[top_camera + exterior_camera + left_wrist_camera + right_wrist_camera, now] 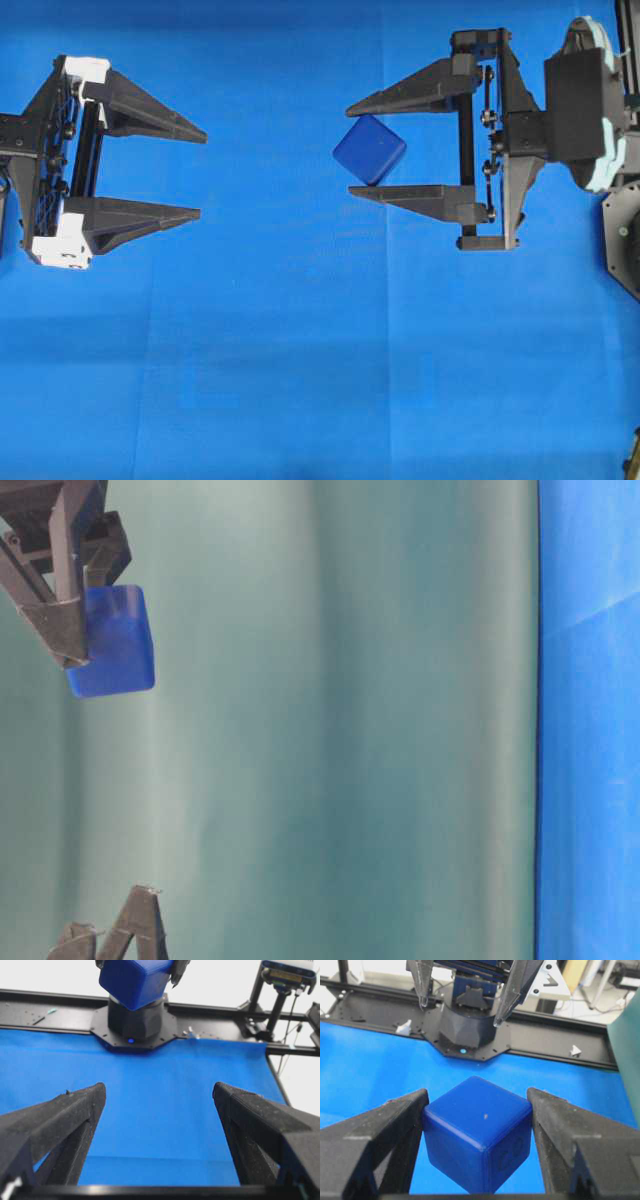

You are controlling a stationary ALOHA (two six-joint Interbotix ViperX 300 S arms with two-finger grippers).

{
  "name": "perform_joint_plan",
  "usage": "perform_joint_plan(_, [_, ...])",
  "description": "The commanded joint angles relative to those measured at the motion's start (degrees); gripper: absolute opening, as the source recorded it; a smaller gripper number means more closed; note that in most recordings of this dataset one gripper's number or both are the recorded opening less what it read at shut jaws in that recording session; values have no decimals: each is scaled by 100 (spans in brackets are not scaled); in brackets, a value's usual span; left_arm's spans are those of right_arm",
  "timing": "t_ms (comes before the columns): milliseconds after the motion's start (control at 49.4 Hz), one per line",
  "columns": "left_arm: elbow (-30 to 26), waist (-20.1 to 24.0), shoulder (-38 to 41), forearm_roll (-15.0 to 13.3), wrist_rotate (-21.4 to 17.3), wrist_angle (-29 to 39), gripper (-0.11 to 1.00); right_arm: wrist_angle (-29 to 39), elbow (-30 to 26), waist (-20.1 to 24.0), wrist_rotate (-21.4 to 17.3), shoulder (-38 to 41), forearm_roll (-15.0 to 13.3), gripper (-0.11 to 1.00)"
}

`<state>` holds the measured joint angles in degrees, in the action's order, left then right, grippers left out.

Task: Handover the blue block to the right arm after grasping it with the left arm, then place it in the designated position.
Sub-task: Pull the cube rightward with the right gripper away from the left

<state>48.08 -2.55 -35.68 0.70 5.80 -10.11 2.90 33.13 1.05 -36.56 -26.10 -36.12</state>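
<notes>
The blue block [369, 149] is a dark navy cube, turned cornerwise and pinched between the tips of my right gripper [349, 150], which is shut on it above the cloth. The right wrist view shows the block [477, 1135] wedged tight between both fingers of that gripper [476, 1097]. At table level the block [115, 645] hangs in the air at the top left. My left gripper [202, 173] stands wide open and empty at the far left, well apart from the block. Its wrist view shows only cloth between its jaws [159, 1091], with the block [135, 980] held high ahead.
Bright blue cloth [300, 350] covers the table. The right arm's black base [135, 1025] sits at the cloth's far edge in the left wrist view, the left arm's base [467, 1030] in the right wrist view. A green backdrop [350, 730] fills the table-level view.
</notes>
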Motion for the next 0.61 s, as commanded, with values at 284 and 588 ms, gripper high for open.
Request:
perform_joint_plan(284, [-105,-18,-26,9,9,-35,93,-26,-97,9,-9,-88,-18,56])
perform_joint_plan(588, [-105,-53,-18,9,9,-35,93,-18,-97,0,-9,-88,-9,56])
